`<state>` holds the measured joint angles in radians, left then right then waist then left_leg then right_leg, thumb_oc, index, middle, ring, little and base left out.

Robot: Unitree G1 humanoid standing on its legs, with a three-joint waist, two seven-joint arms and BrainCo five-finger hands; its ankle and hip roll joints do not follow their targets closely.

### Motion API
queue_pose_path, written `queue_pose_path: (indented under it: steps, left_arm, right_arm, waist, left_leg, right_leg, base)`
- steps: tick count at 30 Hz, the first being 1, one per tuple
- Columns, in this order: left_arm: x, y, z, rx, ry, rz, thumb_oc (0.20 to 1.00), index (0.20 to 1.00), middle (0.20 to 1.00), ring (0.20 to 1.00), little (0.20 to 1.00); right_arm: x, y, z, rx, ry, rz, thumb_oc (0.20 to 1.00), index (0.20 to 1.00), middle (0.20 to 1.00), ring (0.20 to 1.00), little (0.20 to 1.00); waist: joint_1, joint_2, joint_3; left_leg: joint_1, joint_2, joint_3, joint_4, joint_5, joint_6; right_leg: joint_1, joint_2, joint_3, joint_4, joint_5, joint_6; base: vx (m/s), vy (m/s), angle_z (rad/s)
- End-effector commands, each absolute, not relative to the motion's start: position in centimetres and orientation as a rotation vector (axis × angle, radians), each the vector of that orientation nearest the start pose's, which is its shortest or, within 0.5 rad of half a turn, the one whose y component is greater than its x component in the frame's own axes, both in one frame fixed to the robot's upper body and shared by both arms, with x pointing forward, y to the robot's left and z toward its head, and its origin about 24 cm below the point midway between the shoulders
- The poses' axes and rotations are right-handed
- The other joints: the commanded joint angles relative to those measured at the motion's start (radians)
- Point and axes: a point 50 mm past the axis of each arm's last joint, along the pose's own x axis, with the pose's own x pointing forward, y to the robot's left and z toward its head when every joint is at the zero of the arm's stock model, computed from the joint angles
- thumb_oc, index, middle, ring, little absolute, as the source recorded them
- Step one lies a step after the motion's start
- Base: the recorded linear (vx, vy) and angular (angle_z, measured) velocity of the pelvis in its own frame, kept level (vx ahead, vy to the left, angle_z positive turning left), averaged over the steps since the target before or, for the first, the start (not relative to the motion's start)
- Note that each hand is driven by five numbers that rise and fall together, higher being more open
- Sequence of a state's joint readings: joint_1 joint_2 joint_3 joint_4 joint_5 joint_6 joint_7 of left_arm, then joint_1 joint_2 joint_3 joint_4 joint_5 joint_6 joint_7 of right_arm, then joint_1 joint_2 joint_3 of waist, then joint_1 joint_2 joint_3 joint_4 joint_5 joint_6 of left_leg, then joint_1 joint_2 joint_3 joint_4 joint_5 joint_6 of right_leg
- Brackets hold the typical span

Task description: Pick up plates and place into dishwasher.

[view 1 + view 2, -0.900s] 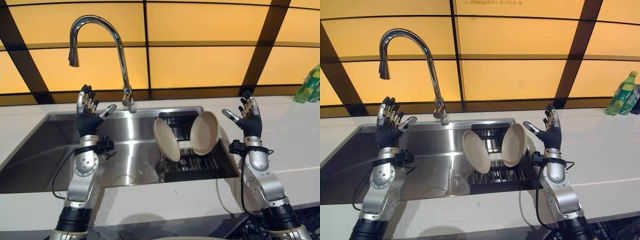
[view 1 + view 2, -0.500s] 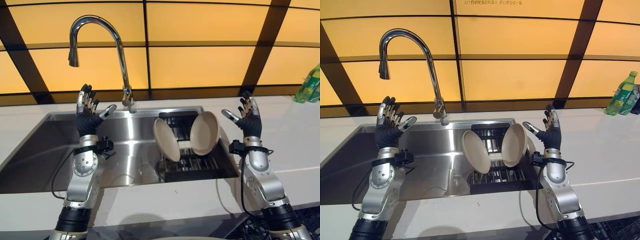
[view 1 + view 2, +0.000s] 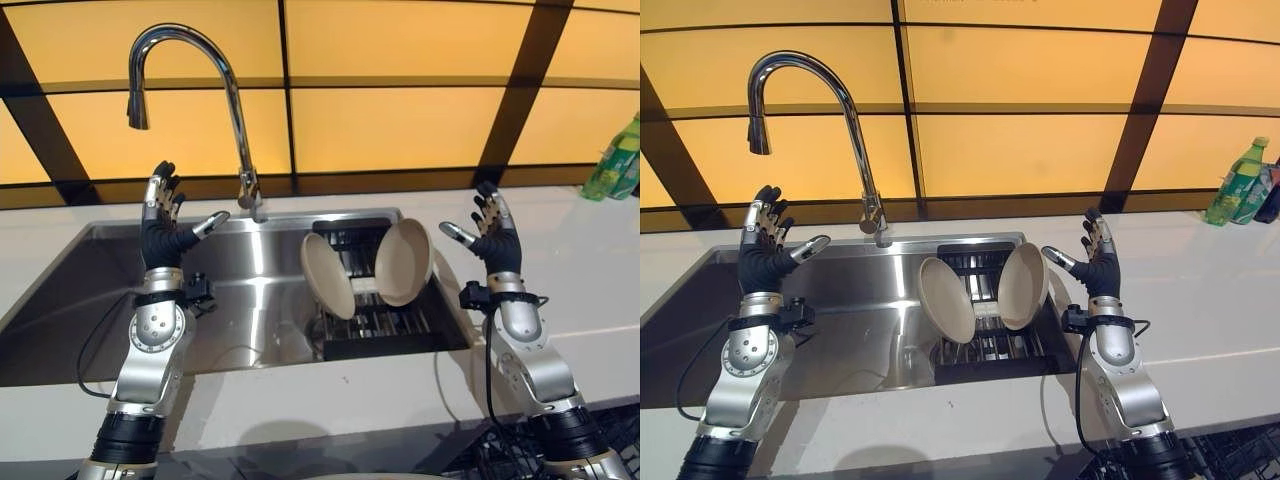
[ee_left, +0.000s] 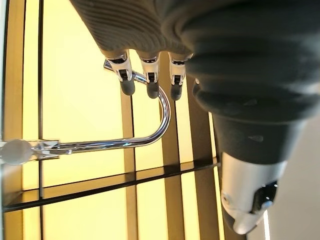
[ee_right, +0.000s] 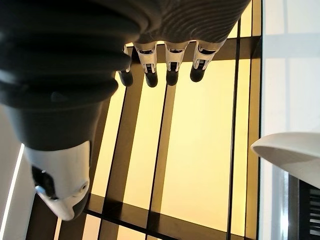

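Left eye view is showing the whole scene sitting slightly higher and shifted compared with a moment ago, so the head camera is moving while the left hand [image 3: 160, 232] and right hand [image 3: 493, 238] are staying raised over the sink [image 3: 110, 300] edges, fingers straight and released, grasping nothing. Both beige plates [image 3: 365, 272] are tilting away from each other on the black rack [image 3: 378, 325] inside the sink, untouched, so the pickup is not yet starting.
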<state>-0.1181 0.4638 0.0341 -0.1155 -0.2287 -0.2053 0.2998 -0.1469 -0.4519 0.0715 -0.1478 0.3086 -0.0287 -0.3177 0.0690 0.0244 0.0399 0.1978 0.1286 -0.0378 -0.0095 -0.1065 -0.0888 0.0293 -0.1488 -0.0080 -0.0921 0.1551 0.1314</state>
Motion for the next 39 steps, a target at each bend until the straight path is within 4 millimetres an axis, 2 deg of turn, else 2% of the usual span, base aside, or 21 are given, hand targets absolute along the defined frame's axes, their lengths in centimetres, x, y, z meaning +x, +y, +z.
queue_pose_path:
  steps: [1,4,6,10,19,25,39]
  left_arm:
    - [26.9,24.6,17.3,0.366,-0.595,0.27,1.0,1.0,1.0,1.0,1.0]
    - [27.1,25.0,17.6,0.531,-0.6,0.275,1.0,1.0,1.0,1.0,1.0]
    - [27.2,26.1,17.8,0.615,-0.582,0.278,1.0,1.0,1.0,1.0,1.0]
    - [27.4,27.1,18.4,0.861,-0.589,0.271,1.0,1.0,1.0,1.0,1.0]
    - [27.4,28.9,19.2,1.238,-0.614,0.23,1.0,1.0,1.0,1.0,1.0]
    - [27.5,28.4,19.2,1.468,-0.661,0.119,1.0,1.0,1.0,1.0,1.0]
    - [27.8,25.0,18.0,1.7,-0.932,-0.077,1.0,1.0,1.0,1.0,1.0]
  right_arm:
    - [27.7,-20.8,16.0,-0.078,-0.432,-0.147,1.0,1.0,1.0,1.0,1.0]
    - [27.6,-21.2,16.0,-0.088,-0.421,-0.145,1.0,1.0,1.0,1.0,1.0]
    - [27.3,-21.8,15.9,-0.091,-0.407,-0.15,1.0,1.0,1.0,1.0,1.0]
    - [27.1,-22.3,15.4,-0.099,-0.379,-0.154,1.0,1.0,1.0,1.0,1.0]
    - [26.7,-23.5,14.8,-0.117,-0.342,-0.149,1.0,1.0,1.0,1.0,1.0]
    - [26.7,-24.2,14.9,-0.128,-0.334,-0.134,1.0,1.0,1.0,1.0,1.0]
    - [27.1,-24.4,15.1,-0.172,-0.313,-0.097,1.0,1.0,1.0,1.0,1.0]
  waist:
    - [-0.024,-0.025,-0.008]
    - [-0.037,-0.015,-0.019]
    - [-0.049,-0.006,-0.028]
    - [-0.068,0.007,-0.033]
    - [-0.1,0.019,-0.027]
    - [-0.119,0.027,-0.013]
    - [-0.165,0.052,0.024]
  left_leg:
    - [-0.116,-0.078,0.0,0.025,0.092,0.014]
    - [-0.093,-0.077,0.008,-0.017,0.101,0.011]
    - [-0.079,-0.079,0.018,-0.039,0.103,0.011]
    - [-0.062,-0.089,0.039,-0.059,0.096,0.022]
    - [-0.05,-0.108,0.067,-0.077,0.078,0.047]
    - [-0.049,-0.114,0.084,-0.076,0.063,0.055]
    - [-0.052,-0.129,0.114,-0.077,0.057,0.063]
  right_leg:
    - [0.094,0.073,-0.064,0.041,-0.152,-0.078]
    - [0.098,0.063,-0.064,0.038,-0.154,-0.068]
    - [0.096,0.057,-0.058,0.038,-0.154,-0.059]
    - [0.09,0.044,-0.046,0.035,-0.147,-0.044]
    - [0.07,0.022,-0.016,0.027,-0.125,-0.019]
    - [0.056,0.007,-0.003,0.029,-0.121,-0.006]
    - [0.025,-0.016,0.026,0.046,-0.112,0.012]
  base:
    - [0.11,0.199,-0.09]
    - [0.11,0.152,-0.03]
    - [0.13,0.151,-0.07]
    - [0.12,0.13,-0.06]
    - [0.09,0.089,-0.06]
    - [0.06,0.068,-0.07]
    - [0.05,0.064,-0.05]
